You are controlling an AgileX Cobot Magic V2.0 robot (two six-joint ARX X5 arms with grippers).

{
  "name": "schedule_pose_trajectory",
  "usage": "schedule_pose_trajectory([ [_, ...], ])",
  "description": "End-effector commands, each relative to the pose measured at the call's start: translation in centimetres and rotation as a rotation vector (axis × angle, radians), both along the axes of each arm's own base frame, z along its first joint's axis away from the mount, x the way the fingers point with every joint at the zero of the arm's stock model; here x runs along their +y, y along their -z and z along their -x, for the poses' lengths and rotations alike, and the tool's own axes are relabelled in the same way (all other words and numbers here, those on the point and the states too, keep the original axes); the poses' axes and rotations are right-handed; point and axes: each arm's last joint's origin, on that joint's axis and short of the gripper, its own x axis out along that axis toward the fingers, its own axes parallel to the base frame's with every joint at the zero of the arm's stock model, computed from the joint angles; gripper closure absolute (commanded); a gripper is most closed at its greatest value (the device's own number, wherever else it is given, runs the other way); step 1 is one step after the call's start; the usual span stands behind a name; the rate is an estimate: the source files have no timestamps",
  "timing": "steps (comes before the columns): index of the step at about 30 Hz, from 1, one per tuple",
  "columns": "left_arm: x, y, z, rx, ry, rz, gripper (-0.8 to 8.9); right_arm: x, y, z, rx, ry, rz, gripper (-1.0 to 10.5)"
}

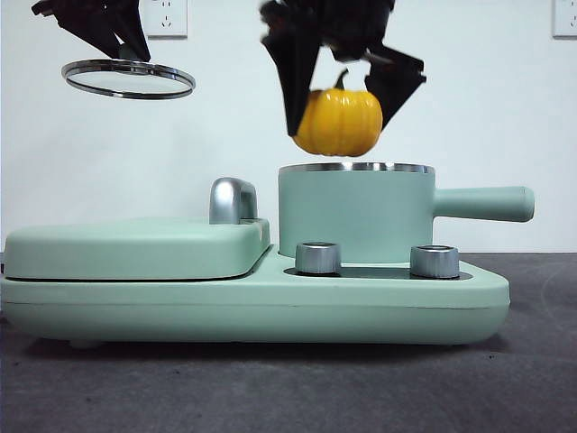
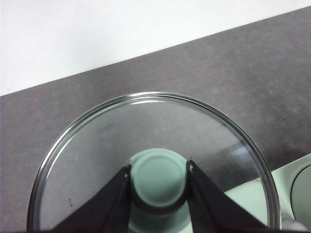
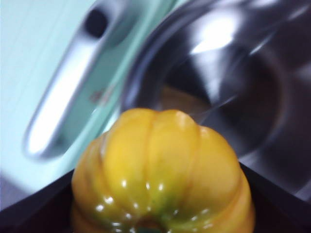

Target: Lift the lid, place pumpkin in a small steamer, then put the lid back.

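The glass lid (image 1: 129, 78) with its steel rim hangs high at the left, above the flat griddle section. My left gripper (image 1: 118, 50) is shut on the lid's mint-green knob (image 2: 159, 180), seen through the glass lid (image 2: 146, 141) in the left wrist view. My right gripper (image 1: 347, 86) is shut on the yellow-orange pumpkin (image 1: 339, 120), which hangs just above the open mouth of the small steamer (image 1: 356, 212). The right wrist view shows the pumpkin (image 3: 160, 174) between the jaws, with the steamer's shiny steel inside (image 3: 233, 82) beneath it.
The steamer's long handle (image 1: 482, 203) points right. Two steel knobs (image 1: 317, 257) (image 1: 435, 261) stand on the mint-green base (image 1: 252, 311). The flat griddle cover (image 1: 135, 248) with its steel handle (image 1: 232, 200) (image 3: 63, 102) lies left of the steamer. Dark tabletop (image 2: 194, 82) surrounds the appliance.
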Motion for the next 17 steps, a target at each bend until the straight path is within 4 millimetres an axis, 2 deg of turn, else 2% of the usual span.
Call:
schedule_pose_trajectory([
  [1,-0.1,-1.1,-0.3,-0.058,0.004,0.012,7.99,-0.4,0.5,-1.5,0.034,-0.003,0.037,6.4],
  [7,-0.1,-0.8,-0.5,-0.051,0.004,0.011,7.99,-1.2,3.0,-4.1,0.083,0.032,0.060,6.4],
  [17,-0.2,-0.4,-0.9,-0.038,0.004,0.009,7.99,-0.2,6.8,-5.4,0.124,0.022,0.166,6.4],
])
